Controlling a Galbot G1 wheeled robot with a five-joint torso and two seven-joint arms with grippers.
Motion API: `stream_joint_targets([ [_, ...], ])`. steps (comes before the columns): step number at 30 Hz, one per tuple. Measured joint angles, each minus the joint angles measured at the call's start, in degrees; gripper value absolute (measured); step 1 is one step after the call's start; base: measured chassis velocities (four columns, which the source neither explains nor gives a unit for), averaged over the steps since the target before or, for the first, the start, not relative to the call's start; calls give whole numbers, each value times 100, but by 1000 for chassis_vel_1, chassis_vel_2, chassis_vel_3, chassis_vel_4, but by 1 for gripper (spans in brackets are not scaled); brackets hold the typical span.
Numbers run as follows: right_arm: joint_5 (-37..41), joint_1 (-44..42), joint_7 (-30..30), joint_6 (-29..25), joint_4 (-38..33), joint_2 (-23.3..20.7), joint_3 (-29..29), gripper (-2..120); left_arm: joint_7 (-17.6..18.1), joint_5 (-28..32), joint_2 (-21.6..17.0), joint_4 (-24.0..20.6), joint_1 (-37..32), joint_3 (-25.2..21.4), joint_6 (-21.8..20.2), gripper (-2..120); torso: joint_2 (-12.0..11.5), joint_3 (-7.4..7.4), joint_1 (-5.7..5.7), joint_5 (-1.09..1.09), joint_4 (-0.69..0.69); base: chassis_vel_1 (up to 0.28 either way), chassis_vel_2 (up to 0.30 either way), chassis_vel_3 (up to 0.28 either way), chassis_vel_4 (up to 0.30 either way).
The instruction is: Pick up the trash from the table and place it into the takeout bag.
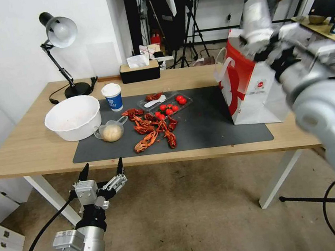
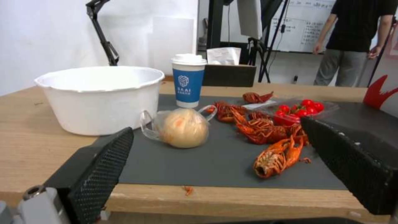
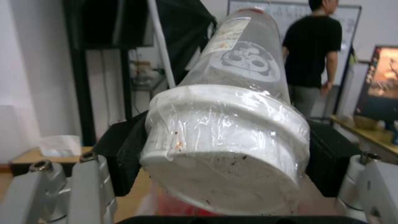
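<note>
On the table (image 1: 32, 150), the dark mat holds a blue-and-white lidded paper cup (image 1: 112, 96) and a small clear handled cup with a beige ball (image 1: 111, 131). A white bowl (image 1: 73, 117) stands to their left. My left gripper (image 1: 101, 169) hangs open just in front of the table's front edge, facing the handled cup (image 2: 182, 127). My right gripper (image 1: 273, 43) is raised over the top of the takeout bag (image 1: 248, 87), shut on a clear white-lidded cup (image 3: 232, 124). That cup is tilted, its lid towards the wrist camera.
Red crayfish shells (image 1: 151, 129) and a clear tray of cherry tomatoes (image 1: 169, 105) lie mid-mat. A desk lamp (image 1: 61, 36) and a black tissue box (image 1: 139, 70) stand along the table's far edge. A second table (image 1: 327, 30) is at the right.
</note>
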State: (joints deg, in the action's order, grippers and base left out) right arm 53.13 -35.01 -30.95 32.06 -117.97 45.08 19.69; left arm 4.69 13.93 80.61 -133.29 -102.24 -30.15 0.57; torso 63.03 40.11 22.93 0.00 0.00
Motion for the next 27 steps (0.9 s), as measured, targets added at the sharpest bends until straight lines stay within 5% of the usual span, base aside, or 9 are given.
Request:
stream_joint_targets([
  [7,571,352,-320,183,545,-38,-132,73,1,-28,20,-2,0,36,4,100,0,0,0,1,0,0,0,0,0],
  [14,713,373,-335,161,750,23,-148,99,-4,-40,14,-6,0,42,38,100,0,0,0,0,0,0,0,0,0],
  [27,532,183,15,-72,439,-12,-131,100,-11,-14,-43,-16,6,24,54,100,0,-1,0,0,0,0,0,0,0],
])
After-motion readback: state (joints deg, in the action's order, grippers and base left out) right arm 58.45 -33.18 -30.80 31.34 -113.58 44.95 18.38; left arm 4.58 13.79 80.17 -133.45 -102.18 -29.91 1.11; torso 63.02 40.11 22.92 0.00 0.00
